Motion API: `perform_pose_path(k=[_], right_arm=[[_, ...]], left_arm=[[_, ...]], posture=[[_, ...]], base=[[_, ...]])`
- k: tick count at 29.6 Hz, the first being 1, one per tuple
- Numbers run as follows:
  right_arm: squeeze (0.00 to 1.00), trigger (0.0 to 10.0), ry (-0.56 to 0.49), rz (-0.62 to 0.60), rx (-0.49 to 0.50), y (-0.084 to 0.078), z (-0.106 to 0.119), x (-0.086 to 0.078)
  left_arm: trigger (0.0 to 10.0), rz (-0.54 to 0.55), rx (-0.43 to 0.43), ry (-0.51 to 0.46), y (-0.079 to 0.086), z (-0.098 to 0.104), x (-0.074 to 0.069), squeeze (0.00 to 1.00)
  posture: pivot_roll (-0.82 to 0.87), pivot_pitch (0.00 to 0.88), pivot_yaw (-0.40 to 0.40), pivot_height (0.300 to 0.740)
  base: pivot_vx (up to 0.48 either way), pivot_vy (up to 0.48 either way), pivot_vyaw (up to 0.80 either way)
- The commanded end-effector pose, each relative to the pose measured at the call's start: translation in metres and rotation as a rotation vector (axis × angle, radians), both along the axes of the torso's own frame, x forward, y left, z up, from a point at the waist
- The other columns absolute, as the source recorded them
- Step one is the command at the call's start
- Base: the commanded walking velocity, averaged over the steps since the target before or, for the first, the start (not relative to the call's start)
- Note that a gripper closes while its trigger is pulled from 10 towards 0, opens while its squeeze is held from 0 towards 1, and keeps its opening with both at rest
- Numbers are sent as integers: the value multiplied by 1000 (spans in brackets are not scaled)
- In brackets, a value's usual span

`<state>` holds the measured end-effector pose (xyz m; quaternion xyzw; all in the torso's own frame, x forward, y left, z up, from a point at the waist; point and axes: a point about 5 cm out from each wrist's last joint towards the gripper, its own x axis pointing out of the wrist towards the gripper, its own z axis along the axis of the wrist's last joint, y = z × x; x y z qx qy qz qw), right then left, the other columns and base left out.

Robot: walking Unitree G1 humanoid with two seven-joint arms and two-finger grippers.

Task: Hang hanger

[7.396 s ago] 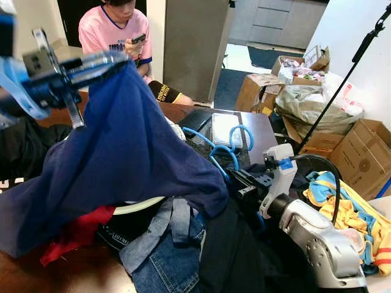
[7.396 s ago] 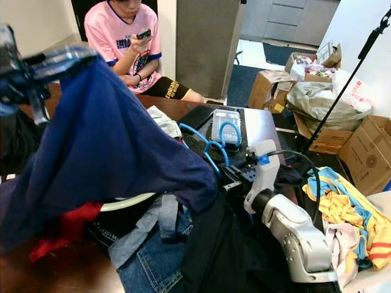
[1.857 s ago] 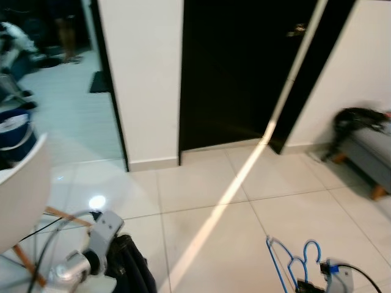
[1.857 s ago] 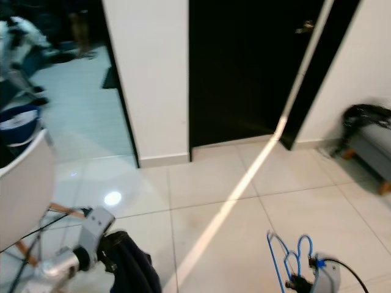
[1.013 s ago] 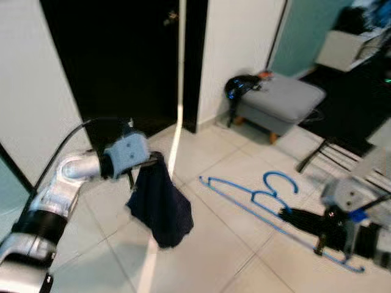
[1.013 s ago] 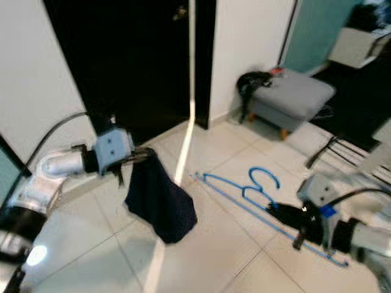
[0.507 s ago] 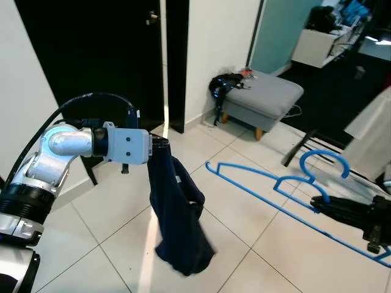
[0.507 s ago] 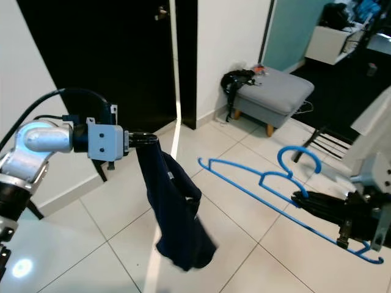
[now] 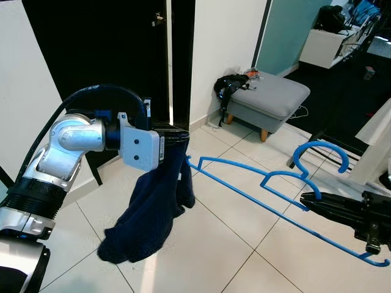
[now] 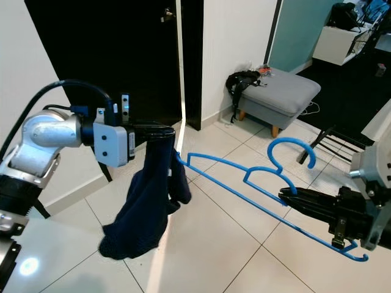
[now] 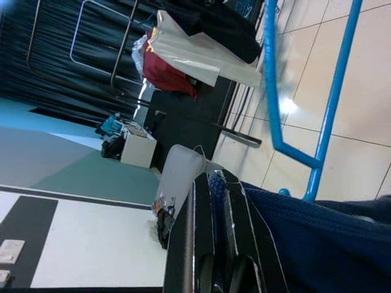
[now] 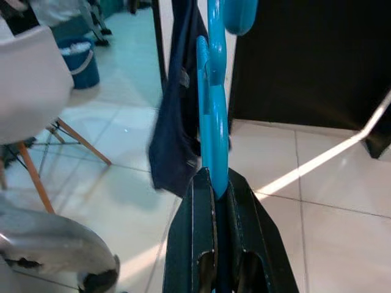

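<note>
The left pincer (image 9: 177,139) was clenched on the top edge of a dark blue garment (image 9: 149,210), which hung down from it in a loose bunch above the tiled floor (image 9: 226,250) without touching it. The right pincer (image 10: 293,198) was clenched on a blue hanger (image 10: 244,180), gripping the frame just below the hook. The hanger was held in the air, roughly level, between the two arms, with its hook pointing upward and its far shoulder end touching or just beside the garment near the left pincer; contact could not be confirmed. In the right wrist view, the blue frame (image 12: 211,110) ran straight out from between the black fingers (image 12: 186,244) toward the hanging garment (image 12: 177,128). In the left wrist view, blue cloth (image 11: 305,244) was pressed between the fingers (image 11: 186,244), with the hanger frame (image 11: 333,104) just beyond. A grey footstool (image 9: 269,97) stood near the white wall (image 9: 223,43), beside a dark doorway (image 9: 98,55).
</note>
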<state>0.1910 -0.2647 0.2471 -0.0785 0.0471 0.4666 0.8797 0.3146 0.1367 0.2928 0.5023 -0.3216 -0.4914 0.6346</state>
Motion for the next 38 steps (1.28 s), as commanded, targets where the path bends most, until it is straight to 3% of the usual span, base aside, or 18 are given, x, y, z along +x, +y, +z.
perform_pose_path(k=[1, 9, 10, 16, 26, 38], right_arm=[[0, 10000, -9, 14, -2, 1, 6, -2], [0, 10000, -5, 5, -3, -1, 8, -4], [0, 10000, -1, -21, -20, -9, 11, -8], [0, 10000, 33, -45, -53, -17, 10, -15], [0, 10000, 47, -14, -36, -9, 6, -12], [0, 10000, 53, 32, -27, -3, 6, -6]], left_arm=[[10000, -32, 3, -25, -6, 3, -3, 0], [10000, -58, -7, -32, -11, 4, -6, 0], [10000, -70, -8, -36, -12, 3, -7, 0], [10000, -81, -7, -45, -14, 4, -8, 0], [10000, -142, -21, -65, -27, 10, -15, 0], [10000, -163, 5, -83, -30, 14, -18, 0]], posture=[[-72, 29, -1, 740], [-74, 26, 0, 740], [-77, 29, 4, 740], [-86, 37, 7, 740], [-80, 39, 4, 740], [-68, 41, -1, 740]], base=[[0, 0, 0], [0, 0, 0], [0, 0, 0], [0, 0, 0], [0, 0, 0], [0, 0, 0]])
